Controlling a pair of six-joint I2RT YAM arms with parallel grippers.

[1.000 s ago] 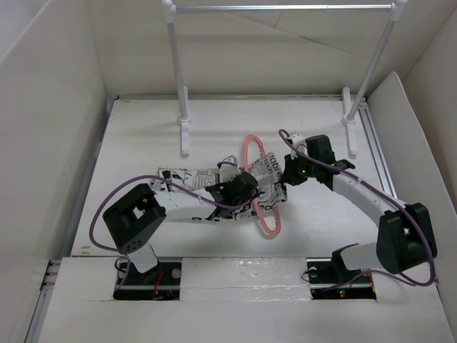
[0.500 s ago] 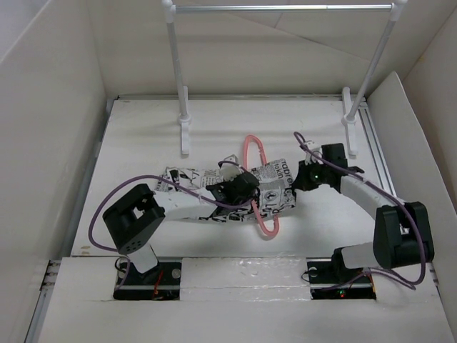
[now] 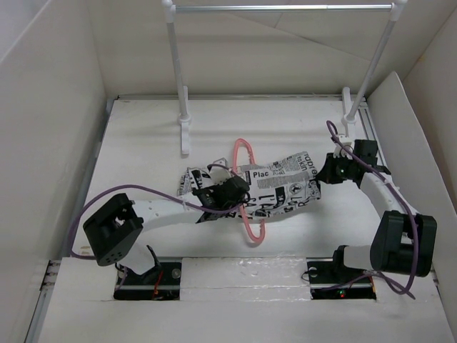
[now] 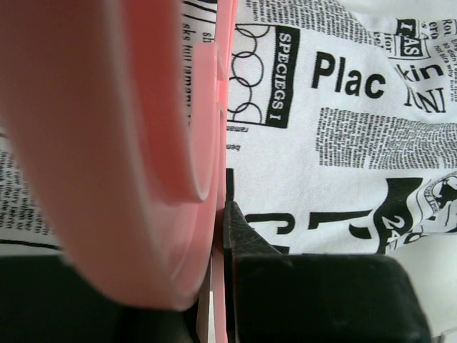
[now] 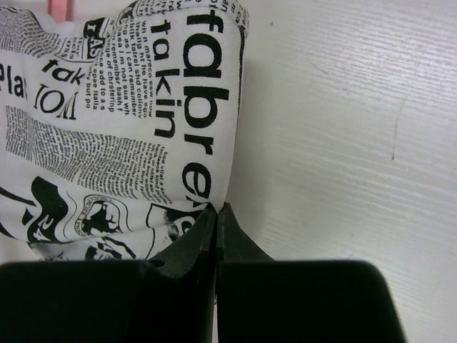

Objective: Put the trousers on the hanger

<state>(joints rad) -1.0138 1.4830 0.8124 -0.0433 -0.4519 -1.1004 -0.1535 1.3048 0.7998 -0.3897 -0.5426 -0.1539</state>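
The newspaper-print trousers (image 3: 282, 187) are stretched across the middle of the table, threaded through the pink hanger (image 3: 244, 151). My left gripper (image 3: 237, 191) is shut on the hanger's rod; in the left wrist view the pink hanger (image 4: 128, 143) fills the left side, with the trousers (image 4: 335, 107) behind it. My right gripper (image 3: 325, 174) is shut on the right end of the trousers, pulled taut to the right. In the right wrist view the jaws meet on the cloth edge (image 5: 207, 186) of the trousers (image 5: 107, 128).
A white-posted rack (image 3: 178, 78) with a silver bar (image 3: 285, 8) stands at the back. White walls enclose the table (image 3: 143, 136) on left and right.
My right gripper has pulled the trousers end to the right, unfolding the cloth through the hanger. The left gripper and hanger have shifted slightly left and nearer.
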